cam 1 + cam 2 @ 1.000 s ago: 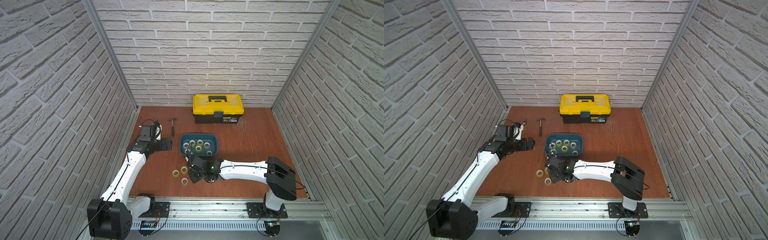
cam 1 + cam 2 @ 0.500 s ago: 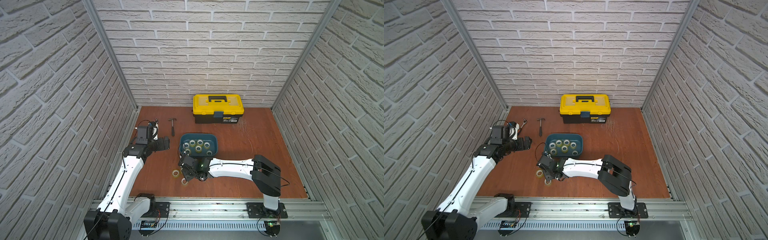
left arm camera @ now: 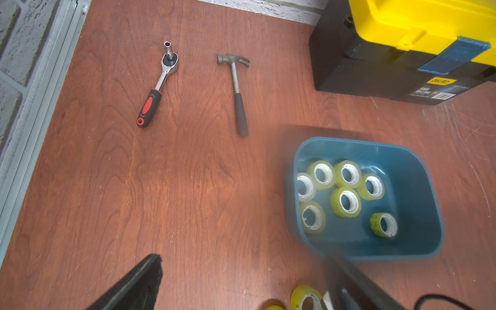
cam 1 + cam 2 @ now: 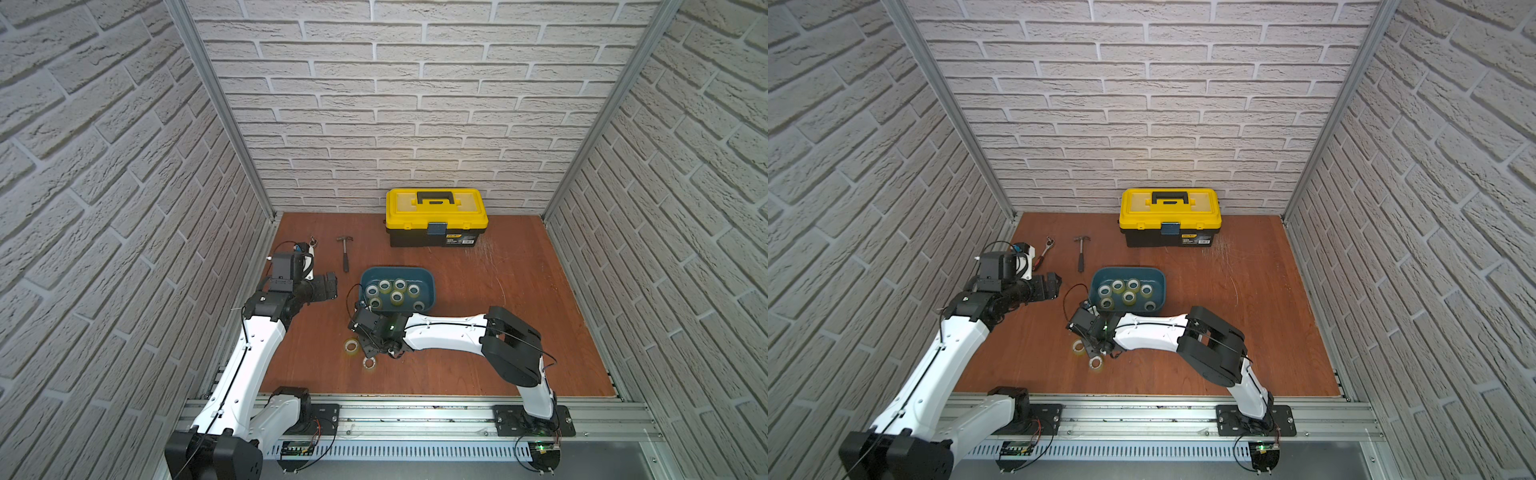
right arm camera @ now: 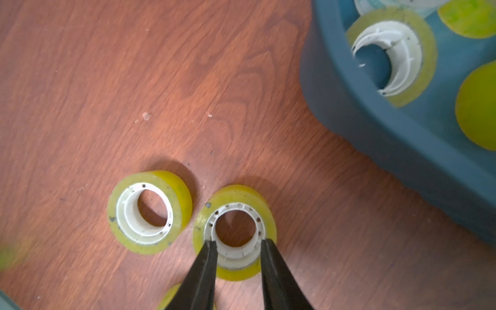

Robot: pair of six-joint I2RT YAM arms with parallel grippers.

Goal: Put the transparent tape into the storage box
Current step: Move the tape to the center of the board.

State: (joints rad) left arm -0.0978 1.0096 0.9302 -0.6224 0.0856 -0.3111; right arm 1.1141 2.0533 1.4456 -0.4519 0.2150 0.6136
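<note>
The storage box (image 4: 428, 286) (image 4: 1129, 271) (image 3: 418, 188) (image 5: 375, 139) is a dark teal tub at mid-floor, with several rolls of transparent tape (image 4: 397, 296) (image 4: 1128, 296) (image 3: 346, 201) lying in it. In front of its near left corner, my right gripper (image 4: 370, 352) (image 4: 1094, 353) (image 5: 237, 243) is part open just above a yellowish tape roll (image 5: 234, 212), one finger on each side of its white core, low over the floor. A second roll (image 5: 149, 212) (image 4: 351, 346) lies beside it and a third (image 4: 369, 363) lies just nearer. My left gripper (image 4: 328, 286) (image 4: 1052, 284) (image 3: 243, 257) hangs open and empty, left of the box.
A yellow-and-black toolbox (image 4: 436, 216) (image 3: 402, 53) stands against the back wall. A hammer (image 4: 345, 253) (image 3: 237, 94) and a ratchet wrench (image 4: 1042, 251) (image 3: 158, 86) lie on the floor at the back left. Brick walls close in on three sides.
My right arm has shifted a little left, lowering its gripper over the loose rolls. One of the three rolls now lies just under its fingers. The left gripper has hardly moved.
</note>
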